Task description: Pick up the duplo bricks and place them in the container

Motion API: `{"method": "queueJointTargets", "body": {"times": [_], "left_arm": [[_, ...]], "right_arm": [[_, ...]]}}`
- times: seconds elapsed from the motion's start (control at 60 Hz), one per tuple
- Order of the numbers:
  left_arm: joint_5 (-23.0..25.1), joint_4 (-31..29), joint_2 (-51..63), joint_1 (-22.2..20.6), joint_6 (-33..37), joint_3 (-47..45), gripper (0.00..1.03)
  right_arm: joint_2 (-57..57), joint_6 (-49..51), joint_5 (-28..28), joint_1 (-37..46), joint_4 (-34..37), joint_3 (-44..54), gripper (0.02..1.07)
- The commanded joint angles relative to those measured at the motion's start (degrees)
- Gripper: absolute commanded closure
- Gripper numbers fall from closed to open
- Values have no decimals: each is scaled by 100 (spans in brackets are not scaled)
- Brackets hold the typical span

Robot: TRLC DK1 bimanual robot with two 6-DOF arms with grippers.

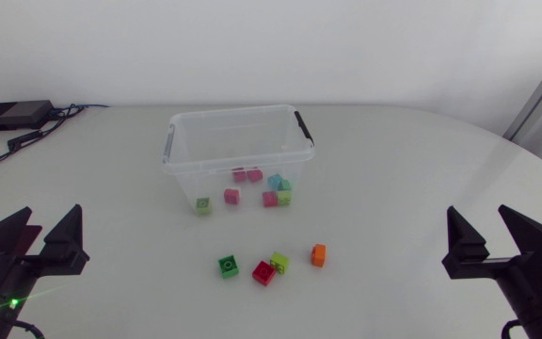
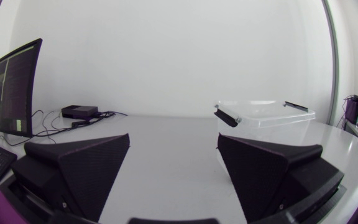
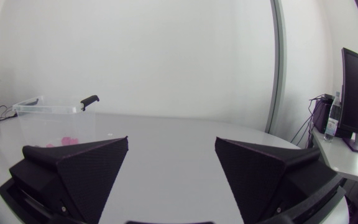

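The left gripper (image 1: 40, 247) sits at the near left of the table (image 1: 393, 188), its fingers spread wide and holding nothing. Further back, near the middle, stands the clear container (image 1: 236, 115), with stored bricks (image 1: 269, 199) in pink, blue and green inside.

In front of it four duplo bricks lie loose. A dark green brick (image 1: 229, 266) comes first. A red brick (image 1: 263, 273) is just beside a lime brick (image 1: 279, 263), perhaps touching it. An orange brick (image 1: 318, 254) lies a little apart. The right gripper (image 1: 497, 250) waits at the near right, equally wide and empty.

The bricks look light, rigid and smooth-sided. Pinching two flat opposite walls below the studs should hold them. The red and lime pair leaves little finger room between them.
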State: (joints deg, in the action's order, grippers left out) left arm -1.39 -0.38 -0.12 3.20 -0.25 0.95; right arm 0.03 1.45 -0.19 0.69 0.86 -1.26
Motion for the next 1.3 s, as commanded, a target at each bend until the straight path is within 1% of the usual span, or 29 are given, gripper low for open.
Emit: {"method": "queueJointTargets", "body": {"times": [0.0, 0.283, 0.383, 0.533, 0.65, 0.733, 0.817, 0.833, 0.9, 0.933, 0.967, 0.983, 1.0, 1.05, 1.067, 1.1, 1.167, 1.217, 1.25, 1.283], "left_arm": [[-19, -32, -50, -30, -98, -77, 4], [-19, -32, -67, -83, -89, -60, 4], [-19, -111, -58, -250, -80, 133, 4], [-19, -146, 170, -206, -63, 371, 4], [-19, -217, 979, -188, -63, 863, 4], [-28, -340, 1998, -197, -63, 1408, 5], [-19, -489, 2605, -224, -63, 1786, 5], [-19, -630, 2781, -303, -1, 1953, 6], [-19, -885, 3132, -478, 333, 2313, 8], [-28, -1043, 3308, -540, 403, 2498, 9], [-28, -1078, 3352, -549, 447, 2542, 9], [-28, -1324, 3659, -663, 649, 2797, 9], [-28, -1438, 3783, -733, 711, 2893, 9], [-28, -1640, 4020, -874, 825, 3078, 9], [-28, -1825, 4327, -1015, 939, 3245, 9], [-28, -1913, 4494, -1076, 983, 3324, 9], [-28, -2089, 5110, -1234, 1352, 3561, 9], [-28, -2221, 5549, -1480, 1669, 3711, 9], [-28, -2264, 5901, -1639, 1950, 3772, 9], [-28, -2361, 6173, -1814, 2073, 3851, 9]], "right_arm": [[-30, -145, -17, -42, -51, 134, 6], [-47, -137, -17, -122, -60, 134, 6], [-47, -101, -17, -166, -69, 126, 6], [-38, -31, -17, -201, -121, 47, 6], [111, -22, -17, -245, -174, -138, 7], [621, -14, -17, -333, -236, -349, 7], [1078, -22, -17, -341, -271, -551, 7], [1271, -22, -17, -350, -271, -657, 7], [1781, -22, -17, -368, -253, -929, 7], [1992, -22, -17, -376, -236, -1034, 7], [2150, -31, -17, -385, -218, -1122, 7], [2370, -40, -17, -385, -201, -1228, 7], [2475, -40, -25, -385, -174, -1289, 7], [2704, -57, -25, -394, -130, -1412, 7], [2941, -110, -87, -412, -113, -1518, 7], [3055, -145, -104, -420, -60, -1588, 7], [3495, -286, -298, -447, 151, -1869, 7], [3758, -312, -386, -447, 423, -2072, 7], [4075, -312, -526, -447, 757, -2318, 7], [4382, -304, -676, -447, 1074, -2537, 7]]}}
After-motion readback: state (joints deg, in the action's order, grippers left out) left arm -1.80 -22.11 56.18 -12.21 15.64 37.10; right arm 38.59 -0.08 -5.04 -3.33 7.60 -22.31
